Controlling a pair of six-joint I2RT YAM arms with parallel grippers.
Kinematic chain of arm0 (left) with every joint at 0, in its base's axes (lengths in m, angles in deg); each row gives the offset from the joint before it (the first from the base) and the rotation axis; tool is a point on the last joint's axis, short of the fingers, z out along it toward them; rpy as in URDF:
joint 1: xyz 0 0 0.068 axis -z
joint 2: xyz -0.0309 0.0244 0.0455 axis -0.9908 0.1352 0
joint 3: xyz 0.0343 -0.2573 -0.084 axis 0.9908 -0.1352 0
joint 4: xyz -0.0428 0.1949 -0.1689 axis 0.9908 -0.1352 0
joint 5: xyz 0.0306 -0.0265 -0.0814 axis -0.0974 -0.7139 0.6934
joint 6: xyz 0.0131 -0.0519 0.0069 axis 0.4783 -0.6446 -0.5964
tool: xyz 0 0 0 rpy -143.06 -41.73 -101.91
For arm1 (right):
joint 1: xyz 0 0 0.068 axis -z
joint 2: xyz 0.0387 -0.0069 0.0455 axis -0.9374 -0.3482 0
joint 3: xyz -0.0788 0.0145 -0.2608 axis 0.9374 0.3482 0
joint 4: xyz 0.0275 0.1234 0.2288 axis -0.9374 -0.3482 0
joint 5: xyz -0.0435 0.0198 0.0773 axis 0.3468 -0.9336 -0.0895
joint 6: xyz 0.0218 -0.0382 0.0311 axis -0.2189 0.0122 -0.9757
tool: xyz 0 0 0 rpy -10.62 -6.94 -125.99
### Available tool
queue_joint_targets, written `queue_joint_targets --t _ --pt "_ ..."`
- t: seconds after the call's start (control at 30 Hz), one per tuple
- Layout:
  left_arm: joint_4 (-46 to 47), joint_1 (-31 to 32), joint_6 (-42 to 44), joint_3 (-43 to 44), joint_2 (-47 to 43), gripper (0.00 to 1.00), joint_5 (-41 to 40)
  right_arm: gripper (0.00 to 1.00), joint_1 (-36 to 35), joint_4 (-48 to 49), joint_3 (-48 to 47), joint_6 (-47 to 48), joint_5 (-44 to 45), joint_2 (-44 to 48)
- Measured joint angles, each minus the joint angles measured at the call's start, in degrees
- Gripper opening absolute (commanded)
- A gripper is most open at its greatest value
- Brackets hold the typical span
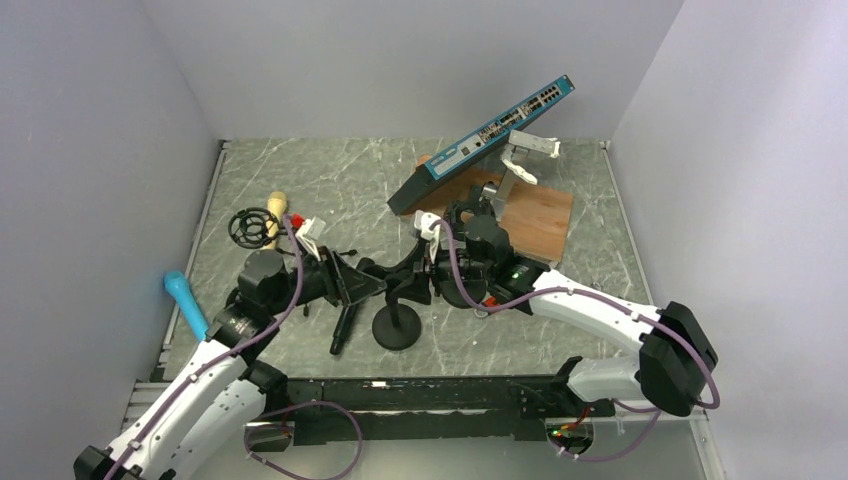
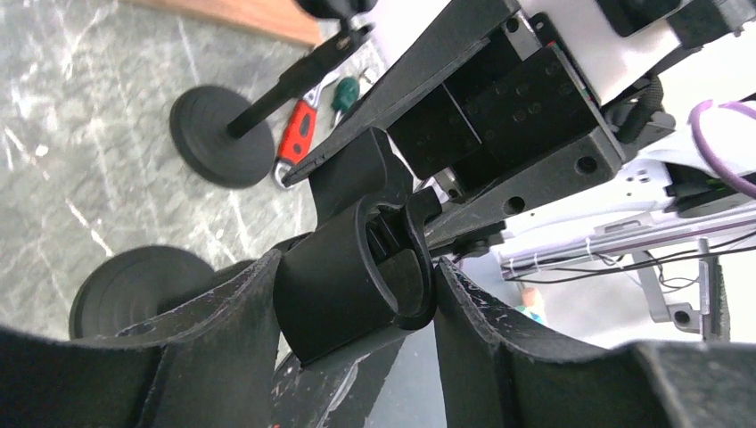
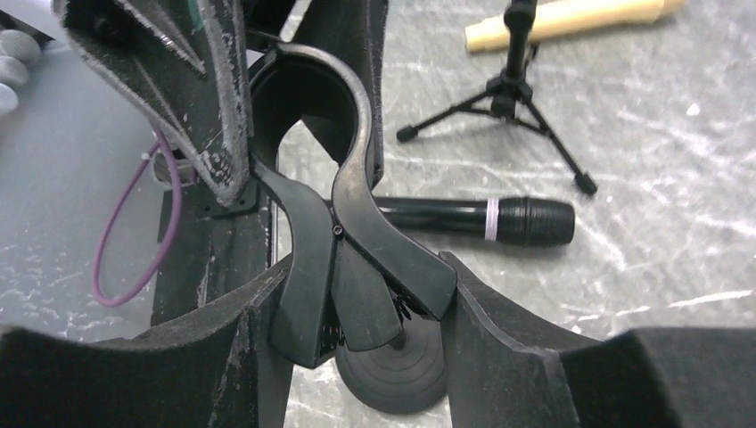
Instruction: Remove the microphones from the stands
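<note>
Where the grey marbled tabletop (image 1: 330, 180) reaches the back wall, well beyond the stand (image 1: 396, 328), a blue network switch (image 1: 490, 135) leans tilted over a wooden board (image 1: 535, 220). The stand rises from a round black base, and both arms meet above it. The left gripper (image 2: 357, 276) is a little over half open on the broad band of the stand's clip (image 3: 352, 187), with a finger against each side. The right gripper (image 3: 357, 299) squeezes the same clip lower down, at its levers. Light shows through the clip's ring. The black microphone (image 3: 472, 220), with a pale band near its head, lies flat on the tabletop just beside the stand's base, apart from both grippers. Left of the stand are a small black tripod (image 3: 508, 98) and, past it, a cream-coloured rod (image 3: 571, 20). Between stand and board sits a second round base (image 2: 223, 134), with a red-handled tool (image 2: 299, 134) touching it.
</note>
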Motion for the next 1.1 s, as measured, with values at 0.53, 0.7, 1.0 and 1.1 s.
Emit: queue_joint_targets --t 0.53,0.7,1.0,1.1 --pt "-8.22 0.83 3.06 1.81 0.26 0.68 -3.43 1.0 -0.42 -4.9 1.36 -5.07 7.98 2.14" --pt "-15.69 0.61 6.95 5.77 1.38 0.86 -6.86 1.0 -0.33 -10.29 -0.9 -5.9 11.82 6.8" --pt "-24.65 0.42 11.96 17.53 0.92 0.98 -10.8 1.0 -0.33 -19.78 -4.0 -6.64 20.17 18.51" --pt "-26.97 0.42 13.81 21.99 -0.96 0.98 -12.55 1.0 -0.33 -23.02 -4.63 -7.41 24.35 22.73"
